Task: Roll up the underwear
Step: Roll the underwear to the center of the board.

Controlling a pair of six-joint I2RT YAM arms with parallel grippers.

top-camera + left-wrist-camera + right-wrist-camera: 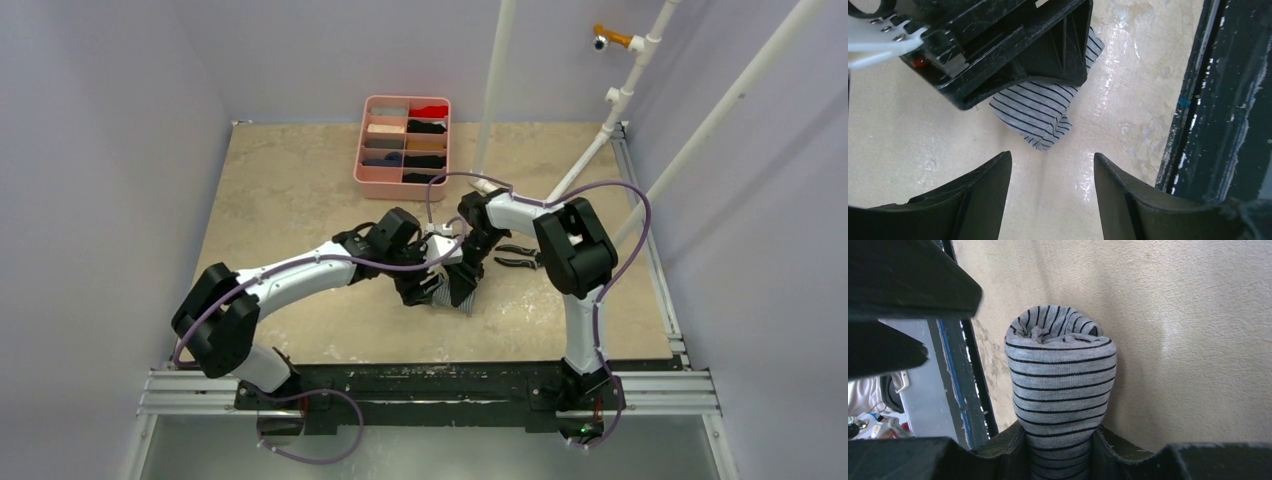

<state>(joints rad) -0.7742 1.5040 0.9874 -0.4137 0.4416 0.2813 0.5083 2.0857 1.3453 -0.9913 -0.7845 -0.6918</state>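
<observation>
Right gripper (1060, 456): closed on the grey striped underwear (1060, 375), with both fingers pressing the near end of a loose, unfinished roll. The far end of the roll shows loosely tucked layers. Left gripper (1052, 197): jaws moderately wide with nothing between them, poised just short of the roll's free end, above the table (1128, 75). The roll appears to rest on the table near its front edge, close to the black base rail (1228, 100). In the left wrist view the right gripper's body covers the roll's upper part. Assessment: rolling is still under way for this garment, and the step in hand is securing the bundle so it does not spring open. Recommended practice:
- Hold the right grip firm and square across the roll.
- Bring the left fingers around the free end, not over it, and close only once both pads bracket the cloth.
- Avoid dragging the roll along the table, which could loosen the outer layer.

Hazards: the pliers (515, 258) lie just beside the right arm, and the two wrists are crowded together. The pink tray (359, 150) at the far edge, with cloth items in its compartments, is judged the likely destination. Black cloth items can be seen in the tray.
</observation>
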